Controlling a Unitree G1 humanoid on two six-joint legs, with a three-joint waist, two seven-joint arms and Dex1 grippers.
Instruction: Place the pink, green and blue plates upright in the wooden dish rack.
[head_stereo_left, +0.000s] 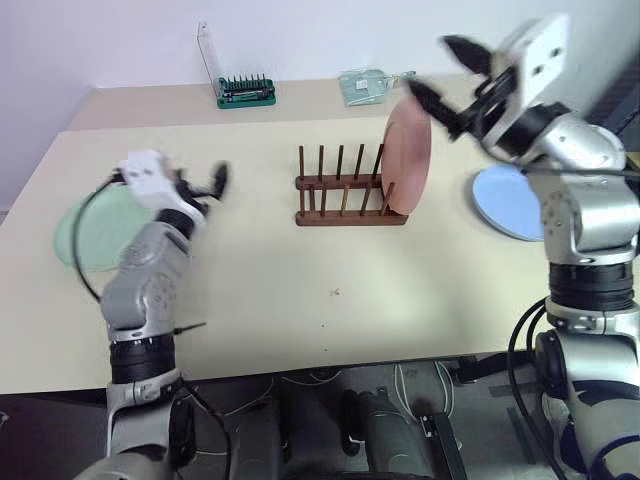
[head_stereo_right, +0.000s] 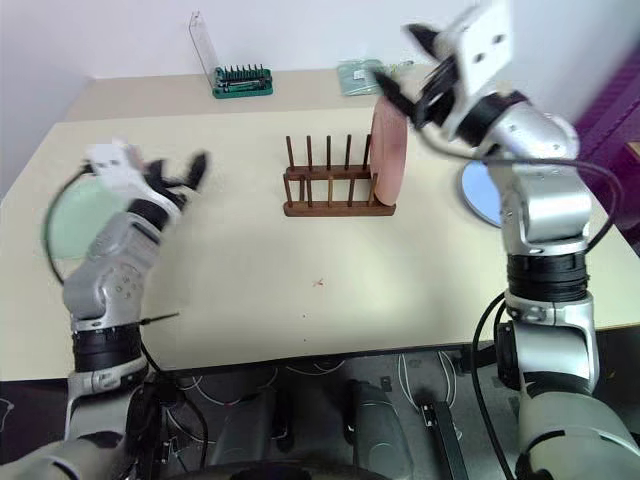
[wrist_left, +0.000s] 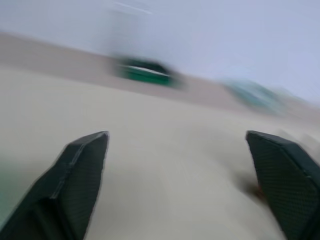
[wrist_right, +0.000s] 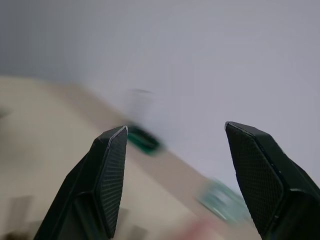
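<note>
Where racked, pink plate (head_stereo_left: 408, 158) upright (matte)

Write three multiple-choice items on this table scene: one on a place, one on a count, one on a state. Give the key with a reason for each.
1. Where does the blue plate lie?
A. flat on the table, on the robot's right
B. in the wooden dish rack
C. on the green plate

2. How many plates stand in the rack?
A. none
B. one
C. three

3. How does the right gripper stand?
A. shut on the pink plate
B. shut on nothing
C. open, above the pink plate

Key: 1 A, it lies flat beside the right arm. 2 B, the pink plate alone stands upright at the rack's right end. 3 C, its fingers are spread with nothing between them.
</note>
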